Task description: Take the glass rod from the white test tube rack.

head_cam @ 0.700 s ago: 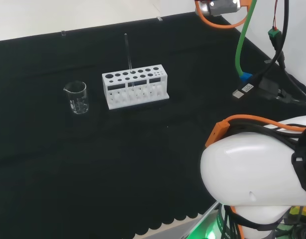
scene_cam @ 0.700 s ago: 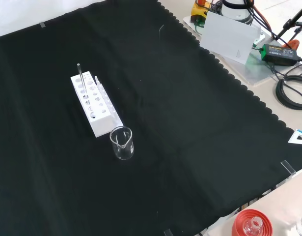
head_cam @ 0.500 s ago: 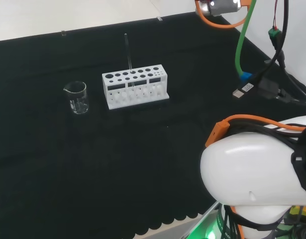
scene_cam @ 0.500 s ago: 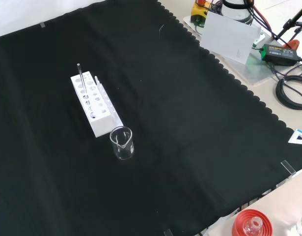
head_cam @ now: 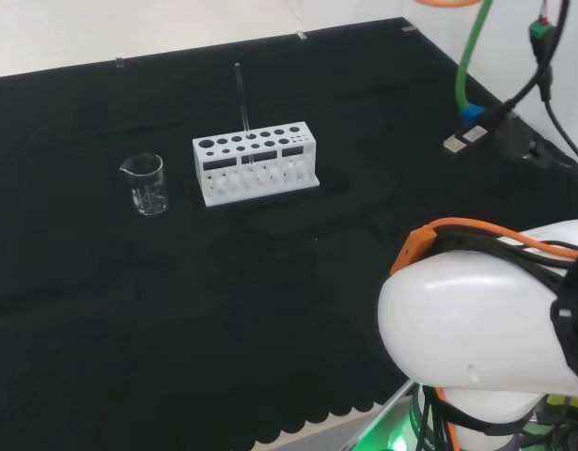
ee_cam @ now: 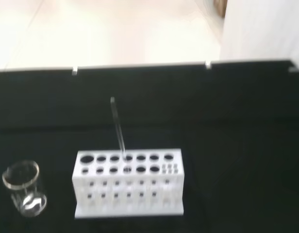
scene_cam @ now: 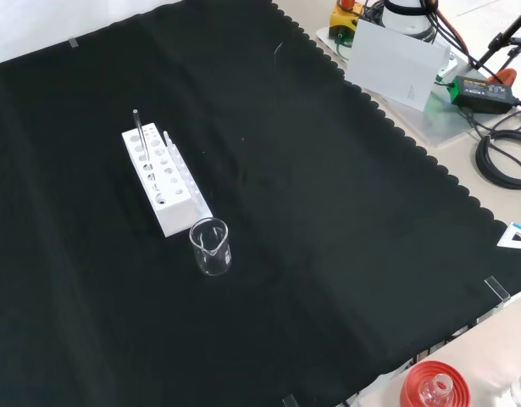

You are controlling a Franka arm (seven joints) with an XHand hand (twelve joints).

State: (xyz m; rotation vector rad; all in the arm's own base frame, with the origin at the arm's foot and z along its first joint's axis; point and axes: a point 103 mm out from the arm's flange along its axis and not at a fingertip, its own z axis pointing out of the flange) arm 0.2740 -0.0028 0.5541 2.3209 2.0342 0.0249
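A white test tube rack [head_cam: 257, 167] is sitting on the black cloth [head_cam: 101, 282] near the middle of the bench, and the glass rod [head_cam: 242, 101] is standing in one of its holes. In the head view the rod is rising from a hole roughly midway along the rack's length. In the front view the rod [scene_cam: 139, 133] is sitting about midway along the rack. A small clear beaker [head_cam: 147, 183] is standing just beside the rack, to its left in the head view and nearer the camera in the front view [scene_cam: 211, 247]. Whether the beaker is holding anything is too hard to tell.

The rod's long axis is running nearly upright, leaning a little, with the free end pointing up and the lower end hidden in the rack. In the wrist view the rod [ee_cam: 117, 127] is sticking out well above the rack's top face [ee_cam: 127, 182].

Judging by its look, the rod is light, stiff, smooth and easily broken. It seems likely to slip between fingers and to snap if bent against the hole's edge. The bare upper stretch, clear of the rack, looks like the place to pinch it, followed by a lift straight along its own axis.

I cannot tell how the hand's fingers are set. The arm's white link [head_cam: 486, 329] is looming at the right of the head view, well apart from the rack.
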